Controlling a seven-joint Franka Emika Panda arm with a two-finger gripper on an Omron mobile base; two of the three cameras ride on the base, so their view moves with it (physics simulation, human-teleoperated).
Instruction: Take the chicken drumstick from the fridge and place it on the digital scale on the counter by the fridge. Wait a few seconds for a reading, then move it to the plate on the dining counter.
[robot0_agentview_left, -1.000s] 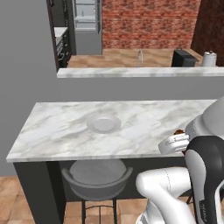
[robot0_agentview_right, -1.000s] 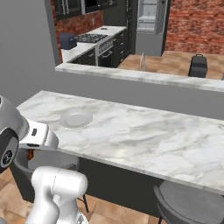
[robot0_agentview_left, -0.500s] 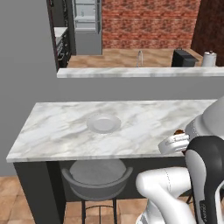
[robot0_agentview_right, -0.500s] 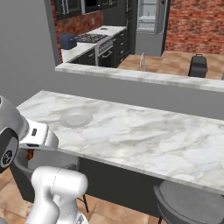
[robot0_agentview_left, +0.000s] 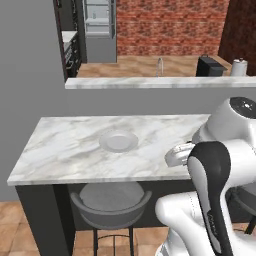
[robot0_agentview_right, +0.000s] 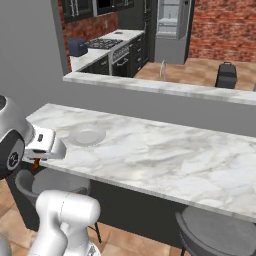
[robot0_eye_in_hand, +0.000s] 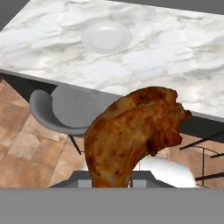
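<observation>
one chicken drumstick (robot0_eye_in_hand: 133, 135) clamped in end effector (robot0_eye_in_hand: 109, 183), off dining counter (robot0_eye_in_hand: 175, 52) edge, plate (robot0_eye_in_hand: 106, 37) apart

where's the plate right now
The plate sits empty on the dining counter, toward its left end in the left base view, above a grey stool.

We're looking at a home kitchen: a marble dining counter (robot0_agentview_left: 75, 150) is carrying a plate (robot0_agentview_left: 118, 141), round stools (robot0_agentview_left: 111, 199) are sitting beneath, and a fridge (robot0_agentview_left: 98, 30), stove (robot0_agentview_right: 102, 44) and brick wall (robot0_agentview_left: 170, 27) are showing behind.
</observation>
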